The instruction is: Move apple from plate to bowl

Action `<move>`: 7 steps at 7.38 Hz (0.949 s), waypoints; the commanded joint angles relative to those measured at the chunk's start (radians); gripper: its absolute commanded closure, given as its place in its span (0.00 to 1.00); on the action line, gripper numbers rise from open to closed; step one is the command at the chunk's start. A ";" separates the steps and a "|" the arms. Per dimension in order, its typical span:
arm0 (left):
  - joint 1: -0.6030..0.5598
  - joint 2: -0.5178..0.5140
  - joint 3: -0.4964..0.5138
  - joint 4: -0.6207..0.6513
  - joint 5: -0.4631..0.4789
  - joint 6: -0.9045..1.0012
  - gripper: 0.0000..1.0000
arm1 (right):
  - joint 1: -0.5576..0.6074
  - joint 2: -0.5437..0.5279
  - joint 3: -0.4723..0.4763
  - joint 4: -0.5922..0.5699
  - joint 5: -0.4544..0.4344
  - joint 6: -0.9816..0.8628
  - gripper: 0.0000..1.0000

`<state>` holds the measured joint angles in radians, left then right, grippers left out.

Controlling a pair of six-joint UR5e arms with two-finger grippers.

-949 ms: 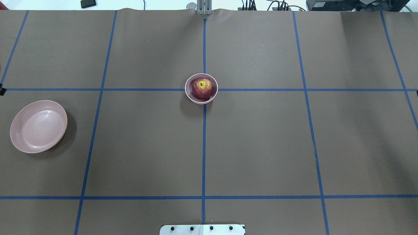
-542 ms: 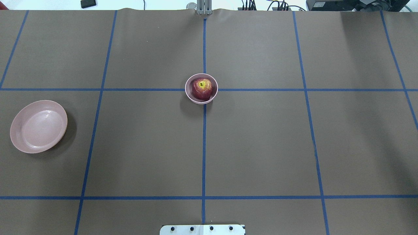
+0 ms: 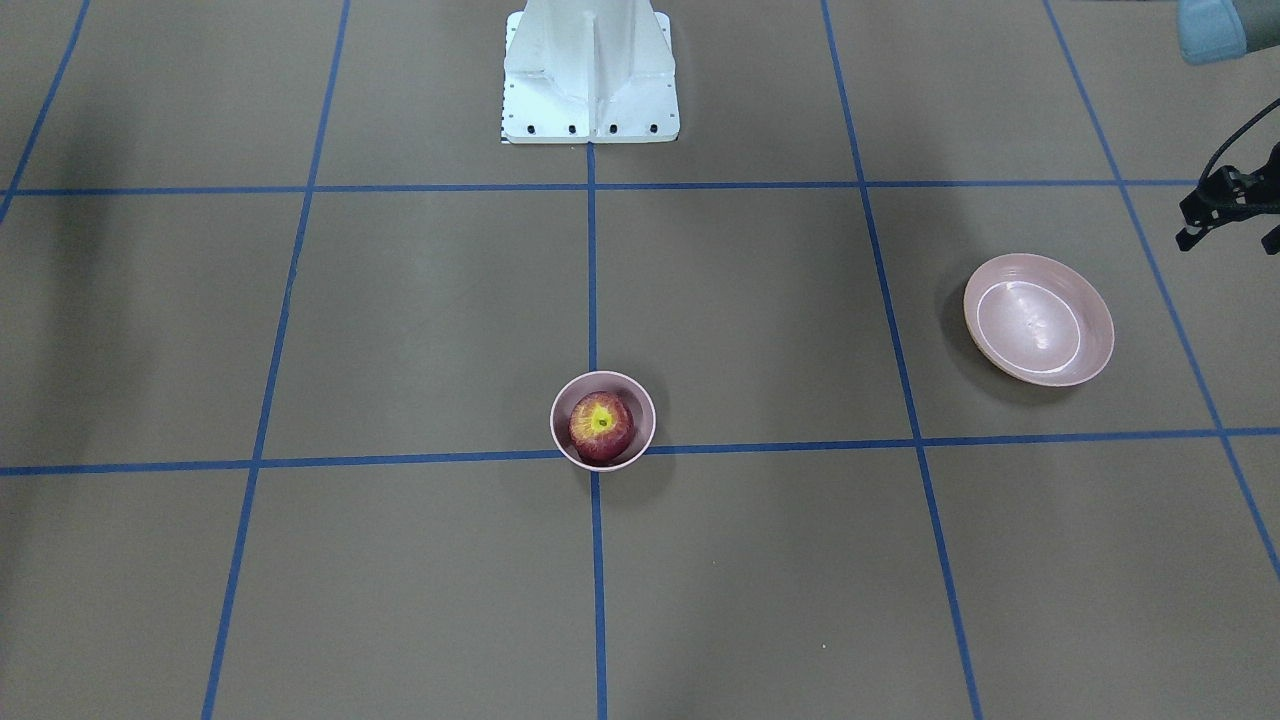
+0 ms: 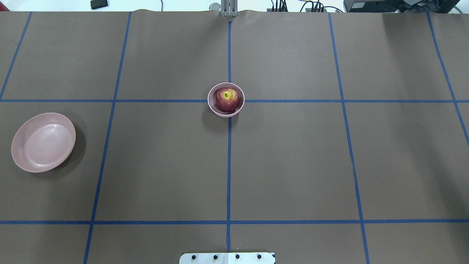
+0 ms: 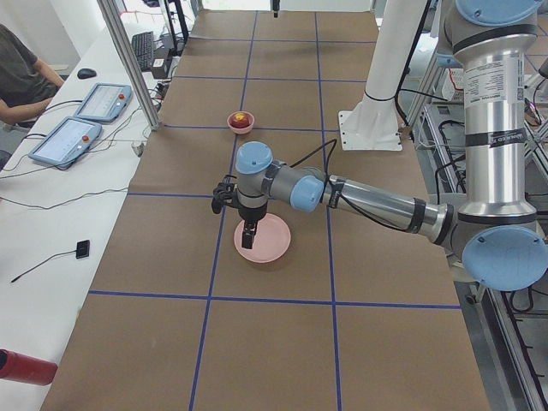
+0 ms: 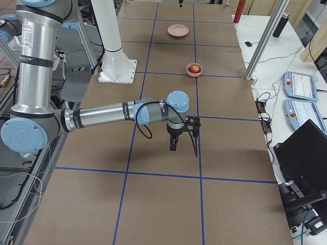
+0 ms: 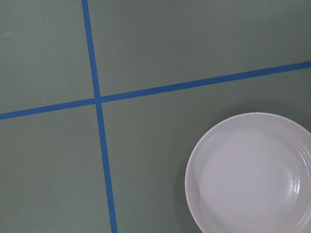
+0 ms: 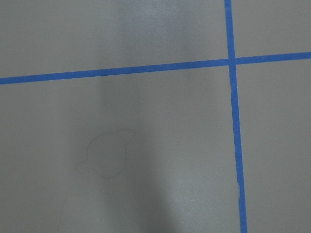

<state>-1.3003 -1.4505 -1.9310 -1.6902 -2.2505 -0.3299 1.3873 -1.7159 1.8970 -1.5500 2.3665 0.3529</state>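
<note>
Brown desk point(image 4: 293, 165): dark red apple point(image 4: 226, 99) sits in small pink bowl point(image 4: 210, 102); task looks done, no move needed. Left claw point(image 5: 248, 233), right claw point(image 6: 173, 145): both wide open.

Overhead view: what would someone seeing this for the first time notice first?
The dark red apple, yellow top up, nearly fills the small pink bowl, right where the central blue tape lines cross. Next comes the wide pink plate, lying bare far off on the robot's left.

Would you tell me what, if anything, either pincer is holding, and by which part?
Nothing is held: the apple sits in the bowl, the plate lies bare, and the left pincer and right pincer hang above the table.
</note>
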 commanded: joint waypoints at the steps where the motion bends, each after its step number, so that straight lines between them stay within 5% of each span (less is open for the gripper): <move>1: -0.001 0.004 -0.002 0.000 -0.003 0.003 0.02 | -0.001 -0.001 0.001 -0.001 0.004 0.004 0.00; 7: 0.003 0.096 -0.002 -0.172 0.008 0.015 0.02 | -0.001 -0.001 0.001 -0.001 0.005 0.008 0.00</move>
<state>-1.2990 -1.3894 -1.9370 -1.8086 -2.2505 -0.3177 1.3867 -1.7166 1.8976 -1.5508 2.3704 0.3602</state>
